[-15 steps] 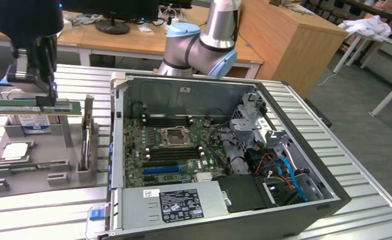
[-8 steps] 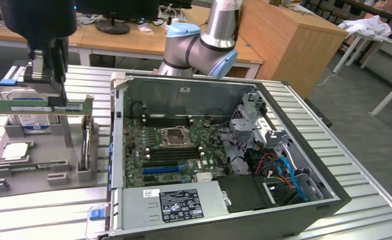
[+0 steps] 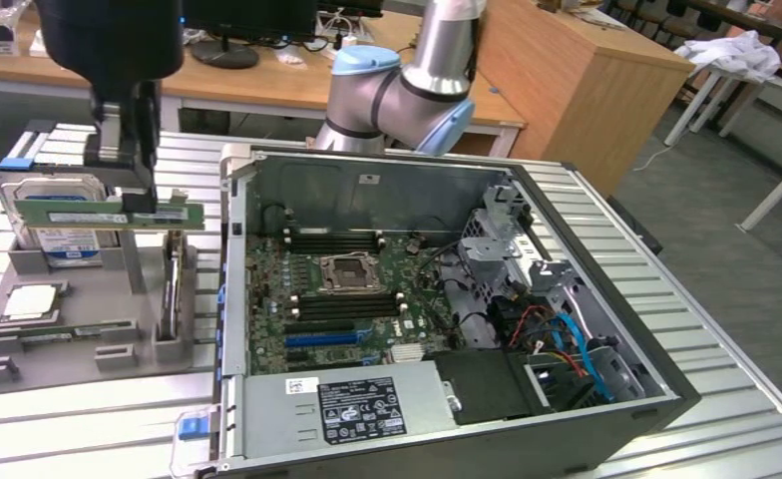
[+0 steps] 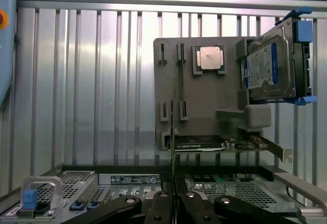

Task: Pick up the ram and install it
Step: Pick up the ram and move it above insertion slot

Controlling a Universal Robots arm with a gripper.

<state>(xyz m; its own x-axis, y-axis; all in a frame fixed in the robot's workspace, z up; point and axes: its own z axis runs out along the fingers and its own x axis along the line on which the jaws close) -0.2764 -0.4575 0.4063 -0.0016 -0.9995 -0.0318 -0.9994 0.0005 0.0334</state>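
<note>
Pick-up looks done, install not yet: the gripper is clamped on the ram, which hangs level above the tray, beside the open case. Seating it likely calls for squaring its edge to a slot. The stick is thin and green, with a pale label.

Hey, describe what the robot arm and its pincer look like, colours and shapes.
The arm is a silver metal tube with rounded grey joint housings capped in light blue. The pincer is all black: a boxy body narrowing to slim flat fingers, with round bolts at the linkage pivots.
</note>
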